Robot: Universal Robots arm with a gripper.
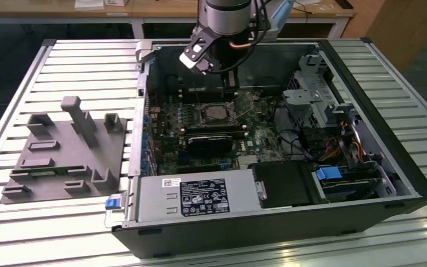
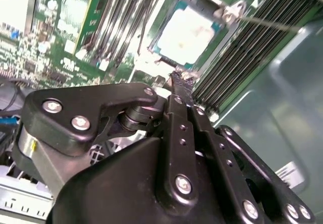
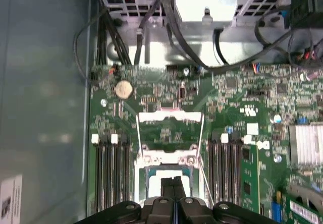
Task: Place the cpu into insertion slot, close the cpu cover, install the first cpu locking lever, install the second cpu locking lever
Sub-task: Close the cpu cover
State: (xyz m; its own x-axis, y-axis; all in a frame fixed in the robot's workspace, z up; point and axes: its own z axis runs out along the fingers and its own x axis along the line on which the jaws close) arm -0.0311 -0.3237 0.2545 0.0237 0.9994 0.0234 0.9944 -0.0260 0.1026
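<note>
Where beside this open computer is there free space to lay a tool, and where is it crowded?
Free: bare table slats beyond the grey fixture, and slats on the exterior view's right of the case. Crowded: inside, around the gripper and insertion slot.

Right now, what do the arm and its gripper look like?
The arm is a silver-grey cylinder with a dark band, black cables and a thin orange loop beside it, and a small white-and-black box mounted on its side. The gripper is matte black: flat linkage bars joined by silver screw heads, narrowing to slim black jaws.
</note>
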